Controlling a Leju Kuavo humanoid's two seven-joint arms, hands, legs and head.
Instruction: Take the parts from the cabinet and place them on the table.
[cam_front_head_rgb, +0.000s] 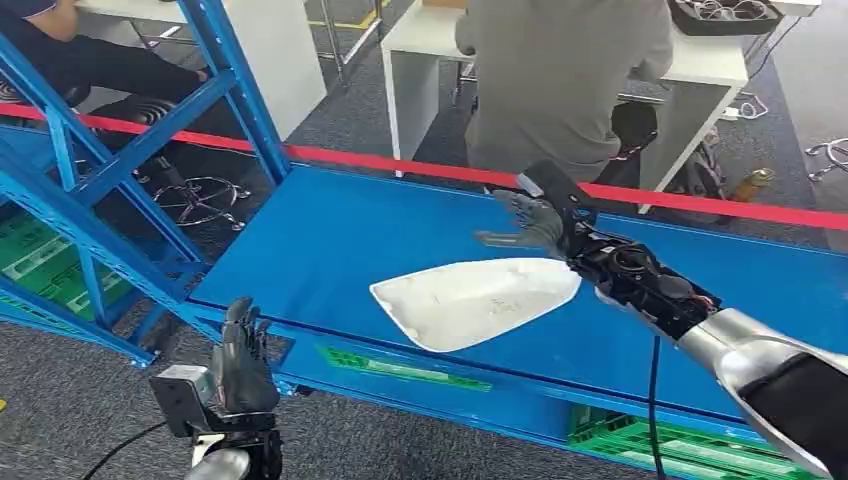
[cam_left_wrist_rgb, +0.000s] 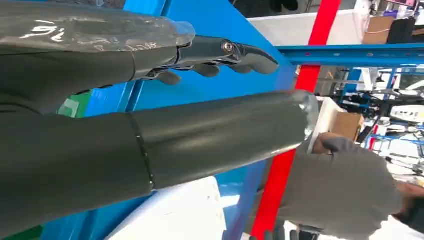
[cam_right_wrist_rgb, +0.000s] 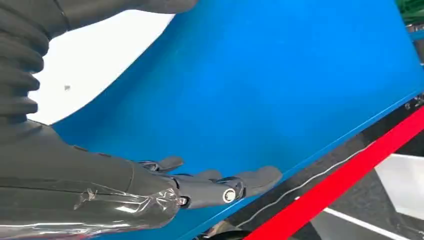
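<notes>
While I watch from the head camera, a red tape barrier (cam_front_head_rgb: 690, 202) runs across just beyond the far edge of the blue shelf surface (cam_front_head_rgb: 330, 235), and a person in a grey top (cam_front_head_rgb: 565, 75) sits right behind it, back toward me, in front of a white table (cam_front_head_rgb: 700, 70). Blue rack uprights (cam_front_head_rgb: 235, 85) rise at the left, with green crates (cam_front_head_rgb: 40, 255) on the floor under them and another green crate (cam_front_head_rgb: 680, 445) below the shelf at the right (a black cable (cam_front_head_rgb: 655, 400) hangs down past it). A second person sits at the far upper left.

On the blue surface lies the white part (cam_front_head_rgb: 475, 300), a flat, roughly teardrop-shaped shell, near the front edge and about midway along; nothing is on top of it.

My right hand (cam_front_head_rgb: 530, 222) reaches in from the right, just beyond the part's far edge, fingers spread and extended with nothing in them; the right wrist view shows the fingers (cam_right_wrist_rgb: 250, 180) above bare blue, and I cannot tell whether they touch it.

My left hand (cam_front_head_rgb: 243, 360) stands upright below the shelf's front edge at the lower left, well apart from the part, fingers straight, loosely together and holding nothing.
</notes>
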